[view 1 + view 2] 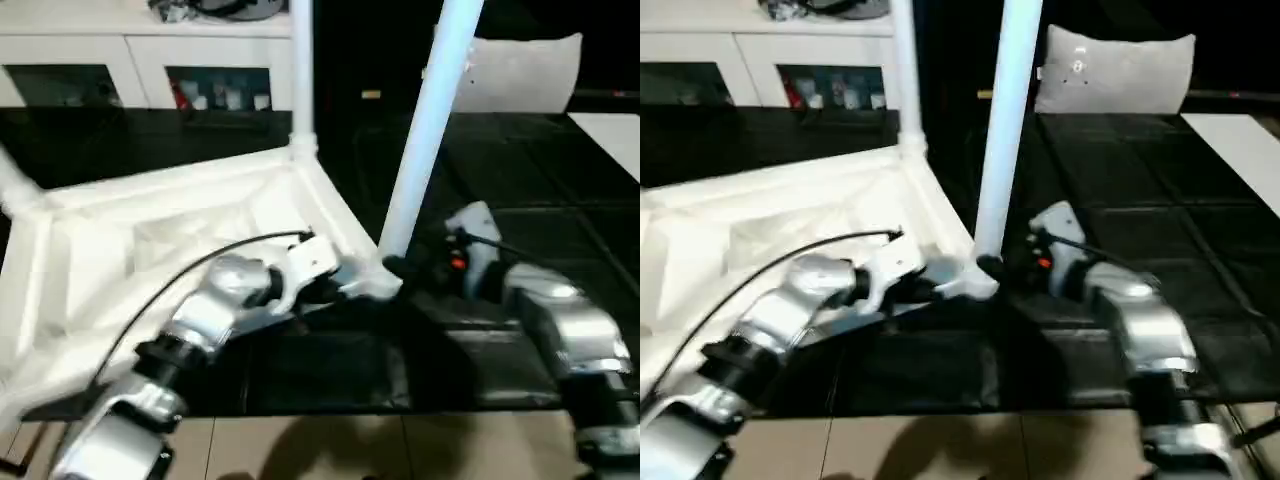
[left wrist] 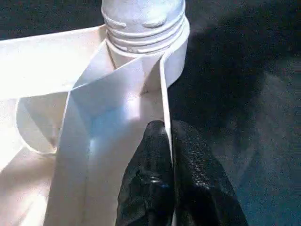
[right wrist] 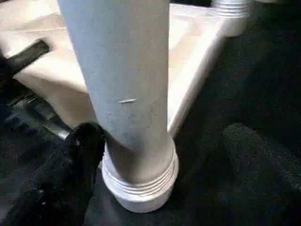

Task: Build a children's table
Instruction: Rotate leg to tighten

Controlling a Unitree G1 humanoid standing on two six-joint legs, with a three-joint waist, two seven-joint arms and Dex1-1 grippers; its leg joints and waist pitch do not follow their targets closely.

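Standing in corner socket (image 3: 141,188): white leg (image 3: 122,80)

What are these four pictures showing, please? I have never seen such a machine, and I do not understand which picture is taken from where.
This is a humanoid robot with two silver arms, each ending in a gripper with two black fingers. It is building a children's table.

The two wide pictures come from a camera on its head, looking down over its forearms. The two close pictures come from cameras on its wrists.

On the black work table lies the white table top, upside down, with its ribs showing. Three white legs already stand in corner sockets: the near leg, the far leg and one at the far left corner.

The left gripper is shut on the thin side wall of the table top, near the corner. The right gripper stands open around the base of the near leg; one finger is right beside it.
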